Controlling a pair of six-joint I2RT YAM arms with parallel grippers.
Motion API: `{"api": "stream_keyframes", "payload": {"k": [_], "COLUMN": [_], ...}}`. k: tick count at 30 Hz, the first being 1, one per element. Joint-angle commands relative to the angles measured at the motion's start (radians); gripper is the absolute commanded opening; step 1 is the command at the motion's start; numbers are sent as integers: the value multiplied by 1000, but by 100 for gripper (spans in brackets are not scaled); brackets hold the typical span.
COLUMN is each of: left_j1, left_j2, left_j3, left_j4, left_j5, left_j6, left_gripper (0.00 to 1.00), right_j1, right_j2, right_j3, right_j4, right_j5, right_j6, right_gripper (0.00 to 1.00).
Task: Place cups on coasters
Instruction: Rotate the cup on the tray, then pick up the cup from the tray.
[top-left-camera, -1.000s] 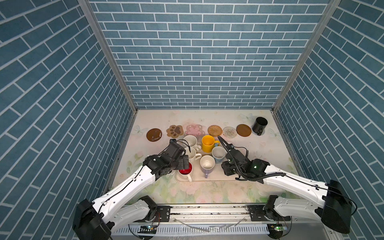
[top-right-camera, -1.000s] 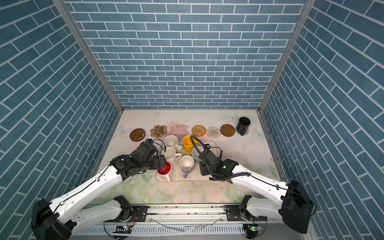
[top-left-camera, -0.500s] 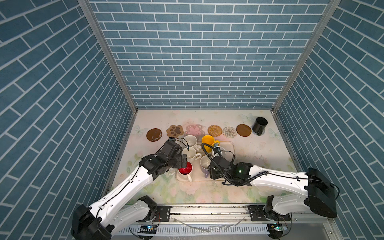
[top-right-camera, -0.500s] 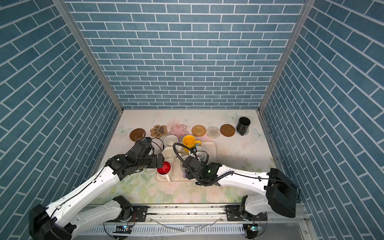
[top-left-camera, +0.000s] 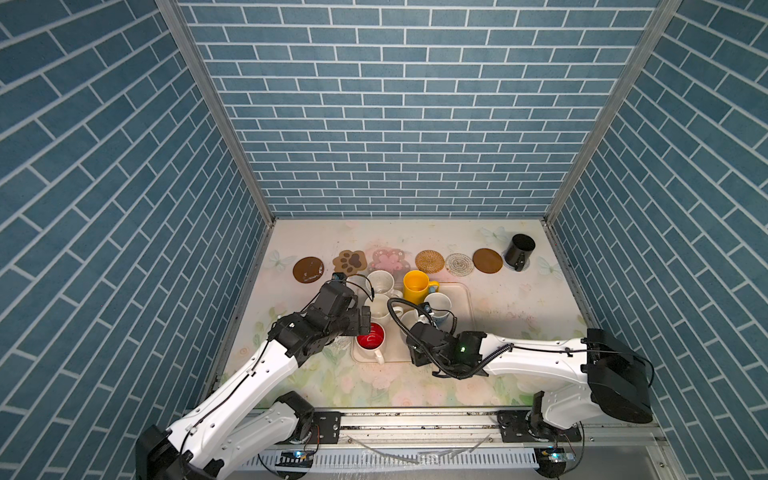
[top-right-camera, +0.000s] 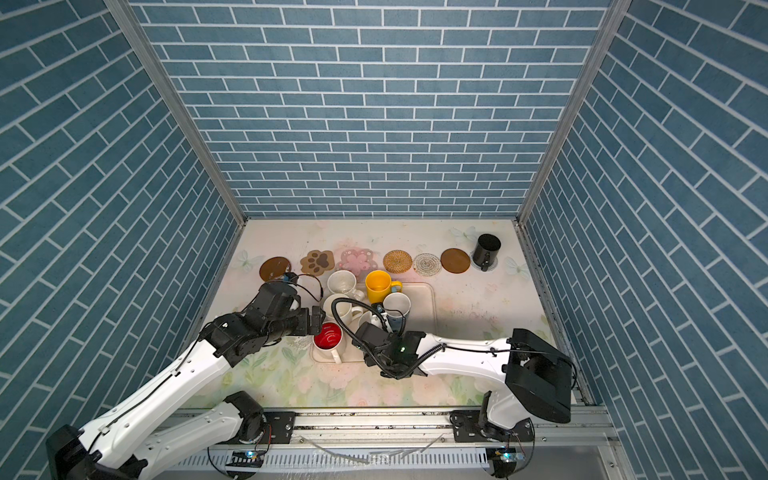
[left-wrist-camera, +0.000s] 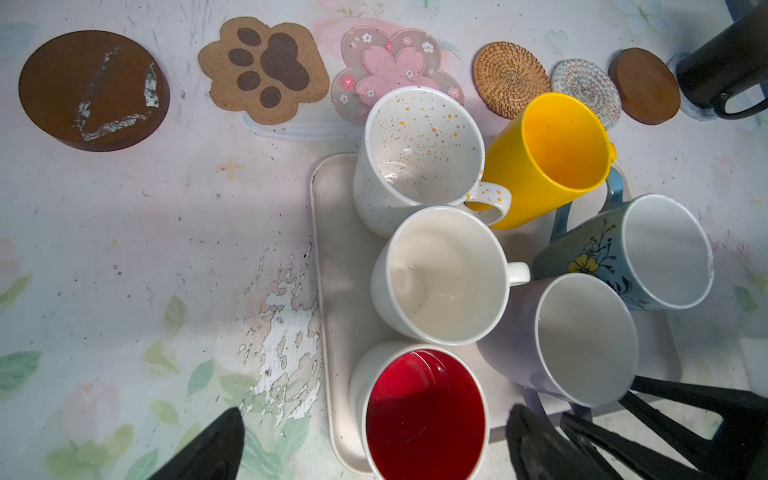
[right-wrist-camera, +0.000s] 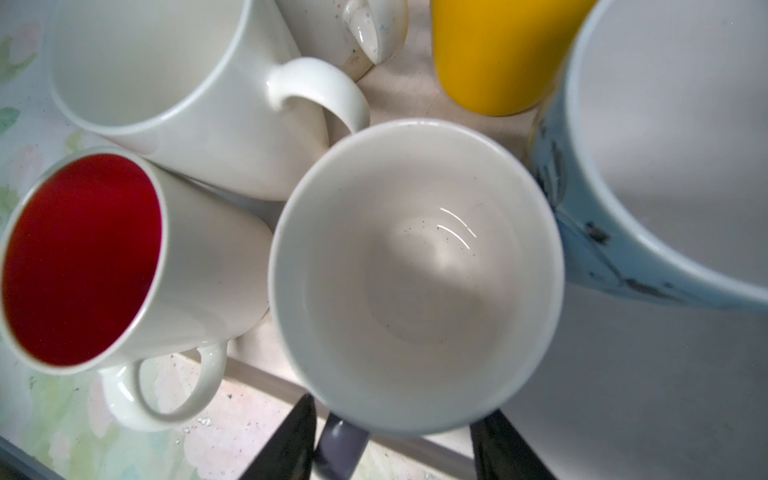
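Six cups crowd the cream tray (top-left-camera: 461, 316): speckled cream (left-wrist-camera: 419, 149), yellow (left-wrist-camera: 552, 153), light blue (left-wrist-camera: 660, 249), plain cream (left-wrist-camera: 440, 274), lavender and red-inside. The red-inside cup (left-wrist-camera: 424, 415) sits at the tray's near left corner, and my left gripper (left-wrist-camera: 374, 446) hovers open above it without touching. My right gripper (right-wrist-camera: 395, 444) is open at the lavender cup's near side. That cup's handle (right-wrist-camera: 340, 444) lies between the fingers, against one of them. Several coasters line the far side, among them the paw (top-left-camera: 350, 261) and the pink flower (top-left-camera: 388, 261). The black cup (top-left-camera: 518, 249) stands at the row's right end.
Other coasters in the row are a brown disc (top-left-camera: 308, 269), a rattan round (top-left-camera: 430, 260), a pale woven round (top-left-camera: 459, 264) and a second brown disc (top-left-camera: 487, 261). Blue brick walls close in the left, right and far sides. The cups on the tray nearly touch one another.
My right arm swung left from beside the light blue cup to the lavender cup's near side, and its jaws widened, then narrowed. The left arm barely moved.
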Motion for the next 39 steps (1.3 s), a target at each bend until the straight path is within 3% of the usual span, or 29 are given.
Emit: {"api": "stream_keyframes", "payload": {"k": [1,13,24,31,39], "left_j1": [8,8,8,8,8], "left_j2": [-5,29,49,21,-14], "left_j3": [4,-7,-2,-10,3], "left_j4": [-18,44,45,33,-18], "left_j5": [-18,0,22,8,-12], "left_j6": [12,7,17,12,7], "left_gripper": [99,99,99,99,99], "right_j1": [4,-9,-45,-50,-50], "right_j2": [7,9,72,61,55], "right_j3": [36,35,53,72,101], "right_j4": [-41,-102,-71,-103,-112], "right_j5": [42,-2,-68,-55,-87], "right_j6": [39,16,-5,-44,-120], "right_gripper": [51,29,28,9,0]}}
